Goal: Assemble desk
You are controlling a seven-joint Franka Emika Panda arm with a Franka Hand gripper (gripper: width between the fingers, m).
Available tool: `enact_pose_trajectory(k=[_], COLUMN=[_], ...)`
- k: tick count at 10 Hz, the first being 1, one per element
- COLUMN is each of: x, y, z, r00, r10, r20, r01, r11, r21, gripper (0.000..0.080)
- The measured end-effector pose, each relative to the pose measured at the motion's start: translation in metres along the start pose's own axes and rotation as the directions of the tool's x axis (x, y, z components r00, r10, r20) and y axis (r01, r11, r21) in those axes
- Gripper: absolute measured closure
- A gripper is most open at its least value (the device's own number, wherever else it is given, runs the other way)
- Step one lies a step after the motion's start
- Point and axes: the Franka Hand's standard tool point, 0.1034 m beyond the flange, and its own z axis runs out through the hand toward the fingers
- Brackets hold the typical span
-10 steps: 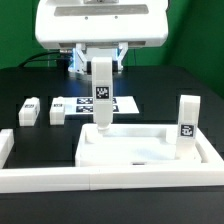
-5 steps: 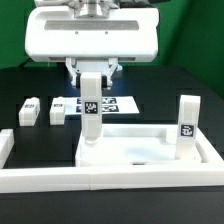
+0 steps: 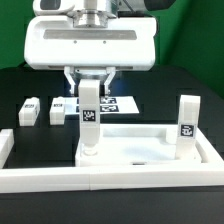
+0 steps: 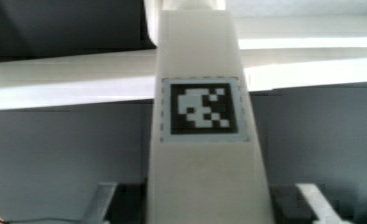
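My gripper (image 3: pixel 90 82) is shut on the upper end of a white desk leg (image 3: pixel 89 122) with a black-and-white tag and holds it upright. Its lower end is at the near corner of the rimmed white tabletop (image 3: pixel 140 152) on the exterior view's left. A second leg (image 3: pixel 186 125) stands upright at the tabletop's corner on the exterior view's right. In the wrist view the held leg (image 4: pixel 201 110) fills the middle and runs out from between the fingers of the gripper (image 4: pixel 206 208).
Two loose legs (image 3: pixel 29 110) (image 3: pixel 57 112) lie on the black table at the exterior view's left. The marker board (image 3: pixel 108 104) lies behind the held leg. Long white border rails (image 3: pixel 100 181) run along the front and both sides of the tabletop.
The gripper has moved toward the exterior view's left and down with the leg, bringing its lower end to the tabletop's left near corner.
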Motion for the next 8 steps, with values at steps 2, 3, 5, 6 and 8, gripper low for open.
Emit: enact_pose_trajectory(k=[2,3,5,6,8], x=[-0.006,-0.012,-0.011,-0.011,-0.011], y=[-0.001,0.001,0.004,0.005,0.005], z=[0.007,0.014,0.015,0.015,0.015], r00=[1.0,1.0,1.0,1.0,1.0], r10=[0.0,-0.004,-0.006,-0.006,-0.006], r20=[0.0,-0.004,-0.028,-0.03,-0.03], r01=[0.0,0.004,0.005,0.005,0.005], r11=[1.0,1.0,0.999,0.999,0.999], r21=[-0.008,-0.022,-0.037,-0.038,-0.039], gripper=[0.0509,0.0509,0.0509,0.0509,0.0509])
